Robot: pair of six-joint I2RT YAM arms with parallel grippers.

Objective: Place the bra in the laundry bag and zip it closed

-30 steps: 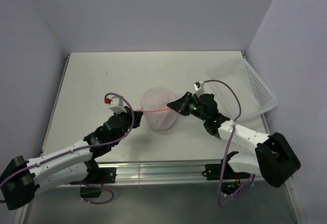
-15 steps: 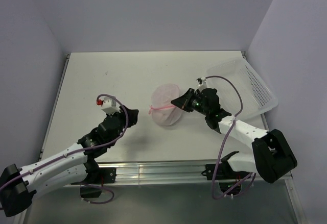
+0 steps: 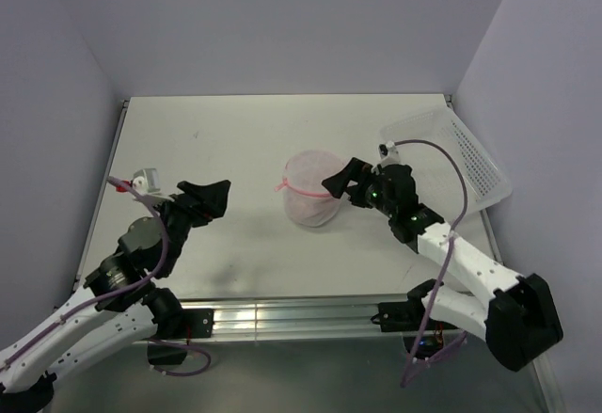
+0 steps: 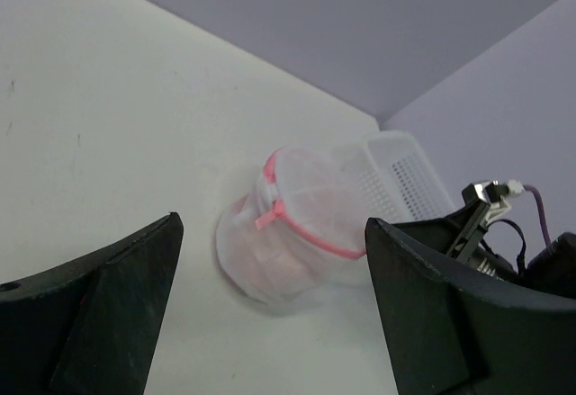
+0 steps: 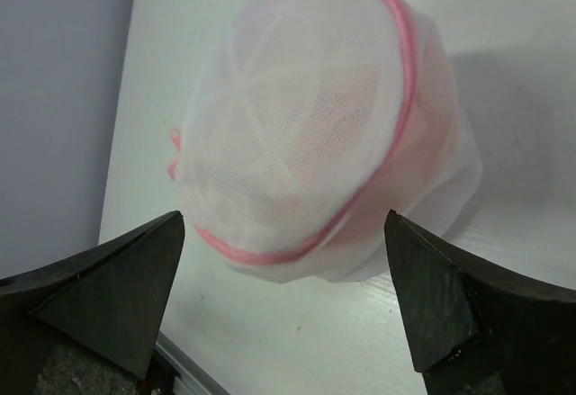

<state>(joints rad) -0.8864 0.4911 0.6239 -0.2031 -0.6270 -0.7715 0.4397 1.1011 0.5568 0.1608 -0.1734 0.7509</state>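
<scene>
Bag [image 3: 310,197]: upright on table [image 3: 235,140] between my grippers, zip rim apparently closed. Bra [image 5: 351,112]: inside, pink through mesh. Left gripper [image 3: 214,197], right gripper [image 3: 339,178]: fingers spread, empty, flanking bag, since the job looks done.

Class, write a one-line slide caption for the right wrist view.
Open right gripper facing the closed laundry bag, pink bra faintly visible through its mesh.
</scene>
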